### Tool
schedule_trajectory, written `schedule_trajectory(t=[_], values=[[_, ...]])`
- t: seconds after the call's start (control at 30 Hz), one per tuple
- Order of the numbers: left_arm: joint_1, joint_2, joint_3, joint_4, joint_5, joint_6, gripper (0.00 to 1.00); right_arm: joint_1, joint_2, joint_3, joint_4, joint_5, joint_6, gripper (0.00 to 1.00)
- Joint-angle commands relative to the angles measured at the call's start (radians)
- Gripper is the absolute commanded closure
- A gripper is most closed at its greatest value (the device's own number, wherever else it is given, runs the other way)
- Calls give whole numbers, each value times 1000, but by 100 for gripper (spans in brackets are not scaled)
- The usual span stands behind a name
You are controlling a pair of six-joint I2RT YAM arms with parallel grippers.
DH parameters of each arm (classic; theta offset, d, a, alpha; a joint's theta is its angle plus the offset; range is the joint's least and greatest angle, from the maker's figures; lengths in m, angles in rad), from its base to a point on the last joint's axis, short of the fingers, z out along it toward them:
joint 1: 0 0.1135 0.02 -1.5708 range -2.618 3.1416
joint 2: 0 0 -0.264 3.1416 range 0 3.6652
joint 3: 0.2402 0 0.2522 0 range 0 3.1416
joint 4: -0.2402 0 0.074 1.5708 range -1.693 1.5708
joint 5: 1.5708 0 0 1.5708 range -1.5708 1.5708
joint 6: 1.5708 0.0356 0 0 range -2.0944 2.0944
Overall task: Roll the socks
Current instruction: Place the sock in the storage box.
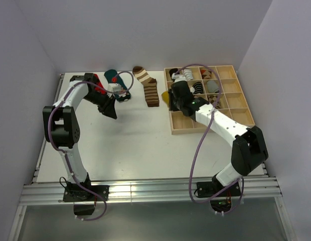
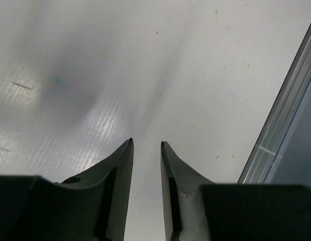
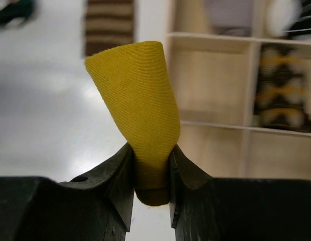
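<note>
My right gripper (image 3: 151, 146) is shut on a mustard yellow sock (image 3: 138, 95), whose rounded end sticks up past the fingertips. From above, that gripper (image 1: 168, 98) hangs at the left rim of the wooden tray (image 1: 246, 113). A brown-and-cream striped sock (image 1: 148, 86) lies flat at the back middle of the table. A dark teal sock (image 1: 114, 76) and a red sock (image 1: 98, 82) lie bunched at the back left. My left gripper (image 1: 111, 113) sits just in front of that pile. In the left wrist view its jaws (image 2: 145, 143) stand open over bare table, with nothing between them.
The tray has many compartments, and several at the back hold rolled socks (image 1: 198, 89). A brown argyle roll (image 3: 283, 85) shows in one compartment. The table's metal edge rail (image 2: 281, 115) runs close on the right in the left wrist view. Walls enclose the table at the back and sides.
</note>
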Motion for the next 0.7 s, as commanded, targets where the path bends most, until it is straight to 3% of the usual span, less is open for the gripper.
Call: schedule_trajectory(t=[0.0, 0.13, 0.33, 0.67], values=[[0, -69, -16, 72, 59, -95, 67, -44, 29, 85, -75, 280, 54, 100], [1, -105, -24, 105, 93, -150, 67, -64, 162, 143, -78, 415, 79, 100], [1, -158, -42, 125, 109, -176, 67, -77, 301, 212, -89, 501, 90, 100], [1, -184, -69, 131, 123, -169, 67, -79, 470, 252, -101, 417, 117, 100]])
